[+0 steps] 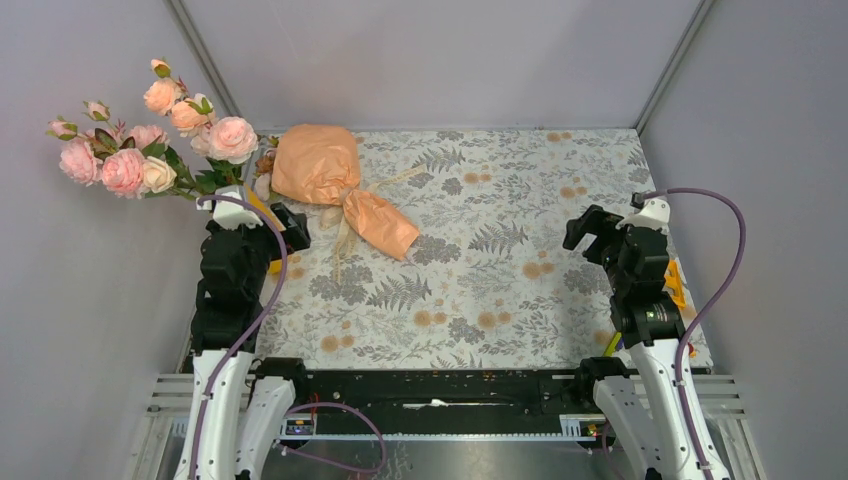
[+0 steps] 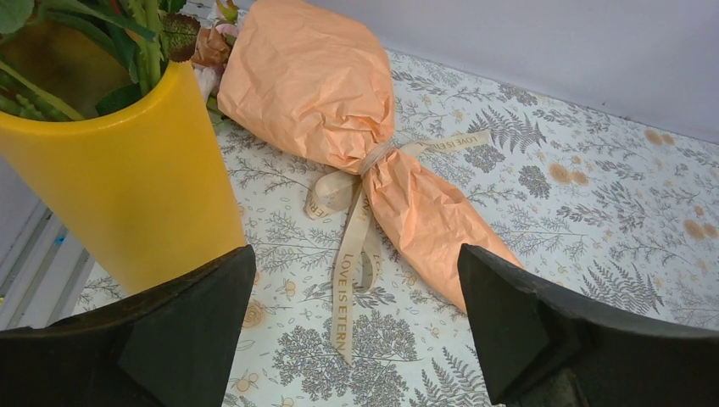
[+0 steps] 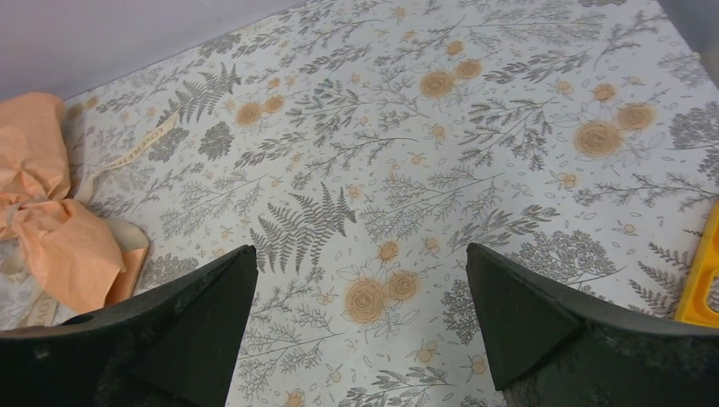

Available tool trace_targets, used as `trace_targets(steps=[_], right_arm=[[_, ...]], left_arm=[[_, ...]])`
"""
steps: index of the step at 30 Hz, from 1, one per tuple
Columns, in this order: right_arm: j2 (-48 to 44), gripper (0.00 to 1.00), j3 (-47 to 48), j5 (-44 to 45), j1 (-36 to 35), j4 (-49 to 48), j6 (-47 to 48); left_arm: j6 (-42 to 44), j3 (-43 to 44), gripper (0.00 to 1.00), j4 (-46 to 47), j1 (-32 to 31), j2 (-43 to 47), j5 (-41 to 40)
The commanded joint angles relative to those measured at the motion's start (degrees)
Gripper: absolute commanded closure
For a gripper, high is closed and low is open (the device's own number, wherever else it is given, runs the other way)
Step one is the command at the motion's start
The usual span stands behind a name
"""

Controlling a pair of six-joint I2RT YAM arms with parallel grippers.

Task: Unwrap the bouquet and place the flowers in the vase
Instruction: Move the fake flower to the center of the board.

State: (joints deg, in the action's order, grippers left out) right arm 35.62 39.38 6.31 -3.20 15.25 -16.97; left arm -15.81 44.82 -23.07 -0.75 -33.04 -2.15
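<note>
The bouquet (image 1: pixel 335 180), a cone of crinkled peach-orange paper, lies on the floral mat at the back left, tied at its waist with a beige printed ribbon (image 2: pixel 356 246). Small brownish and pink flowers (image 2: pixel 210 47) peek from its wide end. The yellow vase (image 2: pixel 119 186) stands upright just left of the bouquet and holds big pale pink roses (image 1: pixel 150 150). My left gripper (image 1: pixel 290 228) hovers open beside the vase, its jaws framing the ribbon tail (image 2: pixel 354 254). Over the right side of the mat my right gripper (image 1: pixel 590 232) is open and empty (image 3: pixel 360 250), far from the bouquet (image 3: pixel 51 220).
The floral mat (image 1: pixel 480 260) covers the table between grey walls. A yellow-orange object (image 1: pixel 675 280) lies at the mat's right edge, beside the right arm (image 3: pixel 699 280). The big roses overhang the back left corner.
</note>
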Motion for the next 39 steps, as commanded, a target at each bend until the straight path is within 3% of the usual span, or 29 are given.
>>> trace_targets(steps=[1,9,13,18,22,26,30,39], right_arm=[[0.5,0.00,2.3,-7.0,0.2,-0.9,1.4],[15.4,0.01,6.3,-28.0,-1.9,-3.5,-0.3],[24.6,0.04,8.9,-23.5,-12.9,-6.1,-0.1],[39.4,0.16,12.4,-25.9,-22.8,-17.3,-7.0],[51.4,0.27,18.7,-21.5,-30.0,-21.8,-10.3],[61.4,0.30,25.0,-19.1,-33.0,-24.2,-14.2],[69.6,0.29,32.2,-13.8,-35.1,-20.2,-13.1],[77.9,0.30,38.2,-8.0,-36.6,-18.9,-15.0]], left_arm=[[-0.2,3.1,0.01,1.4,0.3,-1.9,1.8],[0.2,2.4,0.01,2.9,0.3,-3.2,10.1],[1.0,2.1,0.01,2.9,0.3,-3.4,12.4],[1.0,1.9,0.01,2.3,0.4,-3.7,13.0],[2.3,1.9,0.01,1.5,0.4,-3.7,13.6],[2.3,1.9,0.01,1.4,0.6,-3.7,13.3],[2.4,2.2,0.01,1.4,0.7,-3.7,14.6],[2.5,2.1,0.01,1.5,2.1,-3.3,15.6]])
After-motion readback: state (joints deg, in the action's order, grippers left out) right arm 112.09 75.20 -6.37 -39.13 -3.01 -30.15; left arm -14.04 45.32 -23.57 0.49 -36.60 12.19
